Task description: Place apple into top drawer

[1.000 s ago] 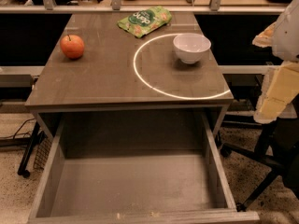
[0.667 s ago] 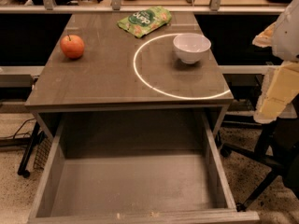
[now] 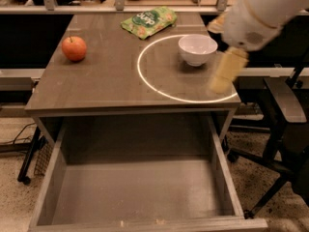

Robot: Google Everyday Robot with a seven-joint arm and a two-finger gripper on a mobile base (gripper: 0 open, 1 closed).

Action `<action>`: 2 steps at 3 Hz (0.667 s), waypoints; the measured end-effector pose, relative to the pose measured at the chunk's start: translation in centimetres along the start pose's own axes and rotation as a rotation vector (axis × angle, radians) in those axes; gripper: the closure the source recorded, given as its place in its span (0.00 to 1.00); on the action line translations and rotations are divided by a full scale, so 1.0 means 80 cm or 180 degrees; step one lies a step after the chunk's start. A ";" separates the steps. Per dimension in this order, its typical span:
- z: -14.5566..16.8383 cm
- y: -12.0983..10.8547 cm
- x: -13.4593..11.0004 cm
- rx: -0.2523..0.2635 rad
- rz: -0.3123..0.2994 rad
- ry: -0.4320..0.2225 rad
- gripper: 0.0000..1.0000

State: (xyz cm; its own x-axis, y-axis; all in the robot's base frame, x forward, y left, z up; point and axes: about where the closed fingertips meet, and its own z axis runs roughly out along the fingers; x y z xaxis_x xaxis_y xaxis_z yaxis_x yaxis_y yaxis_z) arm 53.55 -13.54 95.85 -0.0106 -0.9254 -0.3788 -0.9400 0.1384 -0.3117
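Red-orange and round, the apple (image 3: 74,48) sits upright on the far left part of the grey-brown cabinet top (image 3: 96,83), its short dark stem pointing up. It lies well apart from the gripper (image 3: 223,76), which hangs over the right side of the cabinet top, just beside the white bowl (image 3: 197,49) and above the near right arc of a bright ring of light (image 3: 139,64) cast on the surface. The gripper shows as a pale yellowish, motion-smeared shape slanting down and to the left from the bulky white arm (image 3: 260,13) that enters at the upper right. The gripper is spread wide open, and it touches neither the bowl nor the apple. The bowl stands inside the ring, toward its far edge. A green snack bag (image 3: 148,21) lies flat near the back edge of the cabinet top, between apple and bowl. Below the front edge, the top drawer (image 3: 145,192) is pulled fully out toward the camera, its plain flat bottom and low sides in full view. A dark office chair (image 3: 285,105) stands to the right of the cabinet on the speckled floor (image 3: 9,197).
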 end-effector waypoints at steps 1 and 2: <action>0.039 -0.046 -0.063 0.0089 -0.0273 -0.0356 0.00; 0.060 -0.096 -0.166 0.0152 -0.0397 -0.0872 0.00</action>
State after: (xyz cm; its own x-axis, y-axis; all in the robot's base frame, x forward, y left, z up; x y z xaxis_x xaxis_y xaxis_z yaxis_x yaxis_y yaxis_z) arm 62.55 -0.61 99.06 0.2023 -0.8075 -0.5540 -0.9111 0.0523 -0.4088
